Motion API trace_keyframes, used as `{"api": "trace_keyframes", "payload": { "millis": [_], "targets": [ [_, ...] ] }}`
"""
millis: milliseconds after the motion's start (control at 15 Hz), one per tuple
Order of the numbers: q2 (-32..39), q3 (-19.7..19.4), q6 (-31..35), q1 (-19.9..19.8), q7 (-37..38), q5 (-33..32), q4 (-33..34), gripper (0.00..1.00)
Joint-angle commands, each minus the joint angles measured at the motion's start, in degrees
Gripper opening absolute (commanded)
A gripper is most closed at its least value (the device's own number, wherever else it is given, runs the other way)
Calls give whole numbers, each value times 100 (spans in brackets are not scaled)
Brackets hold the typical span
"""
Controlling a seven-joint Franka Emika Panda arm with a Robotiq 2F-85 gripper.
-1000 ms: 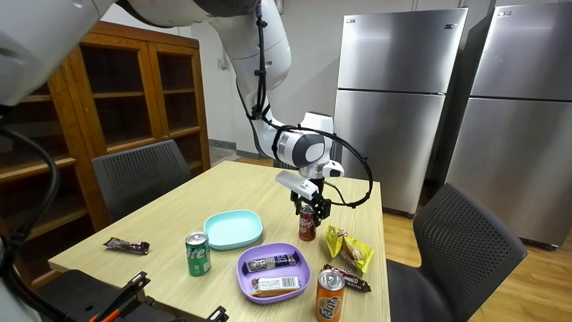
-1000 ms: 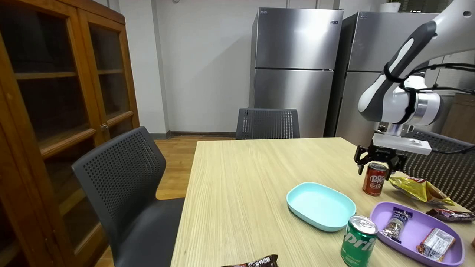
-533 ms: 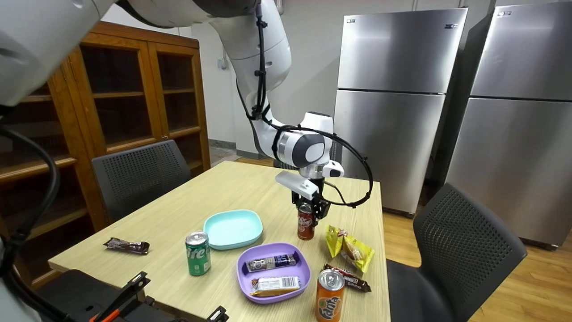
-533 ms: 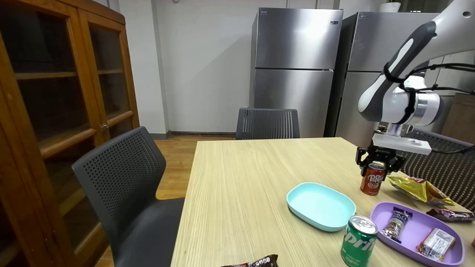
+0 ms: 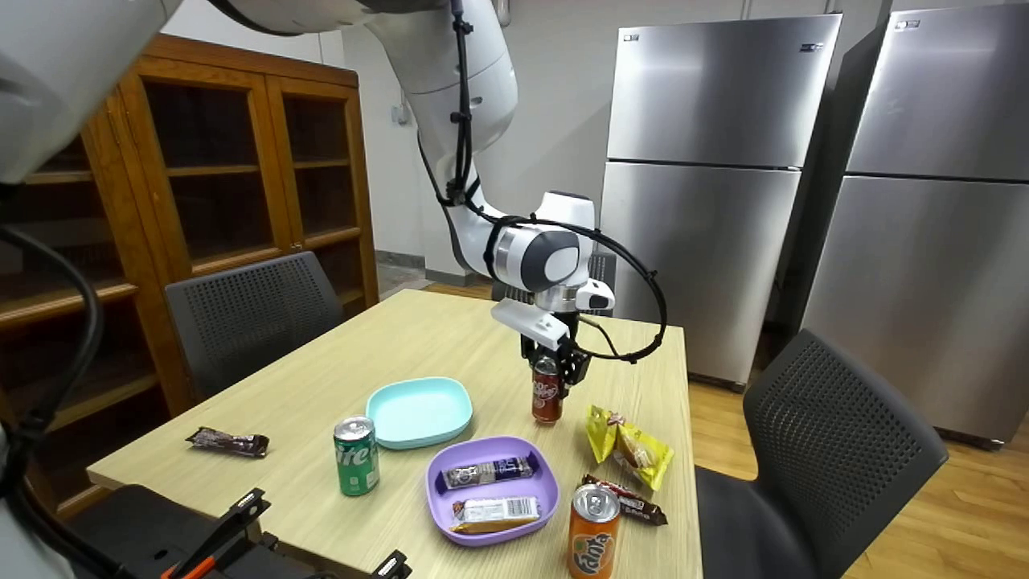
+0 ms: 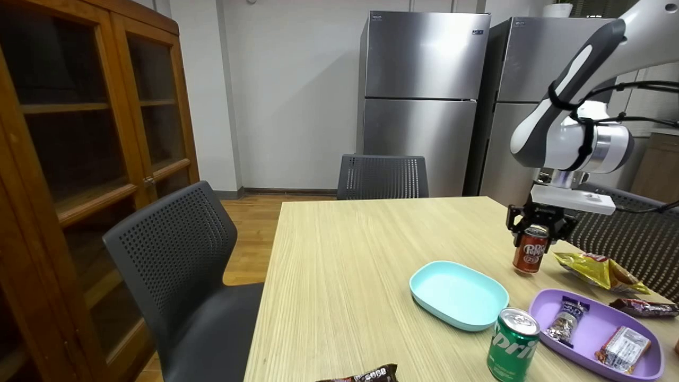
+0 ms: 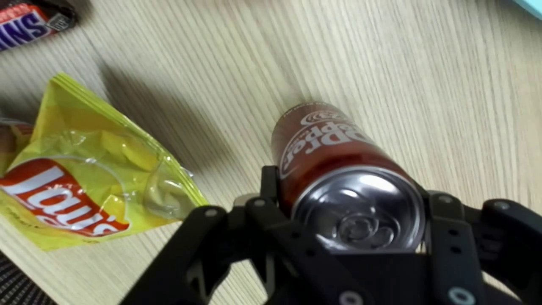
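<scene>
My gripper (image 7: 347,188) is shut on a small dark red Dr Pepper can (image 7: 326,144), one finger (image 7: 269,183) against each side near its top. The can's silver lid faces the wrist camera; the palm hides part of its rim. In both exterior views the can (image 5: 546,396) stands nearly upright, leaning a little, under the gripper (image 6: 532,244). Its base looks just off the table, with a thin shadow beneath. Closest to it lies a yellow Lay's bag (image 7: 97,169), apart from the fingers. A Snickers bar (image 7: 25,25) shows at the wrist view's top left corner.
A turquoise plate (image 5: 420,412) and a purple tray (image 5: 440,515) with two wrapped bars sit on the table. Beside them stand a green Sprite can (image 5: 356,456) and an orange Fanta can (image 5: 594,531). Another dark wrapper (image 5: 228,442) lies near the table's edge. Chairs surround the table.
The jaws have closed onto the Dr Pepper can, shifting it slightly. Gripper and can have since risen a little together. The other items have stayed where they were.
</scene>
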Motion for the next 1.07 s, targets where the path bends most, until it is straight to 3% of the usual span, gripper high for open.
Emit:
{"api": "trace_keyframes", "payload": {
  "millis": [0,600,1000],
  "targets": [
    [-604,30,42,141,-82,-56,-547,38],
    [-1248,135,132,752,-55,-223,-1299,38],
    [-1260,478,107,964,-184,-142,-1414,38]
  ]
}}
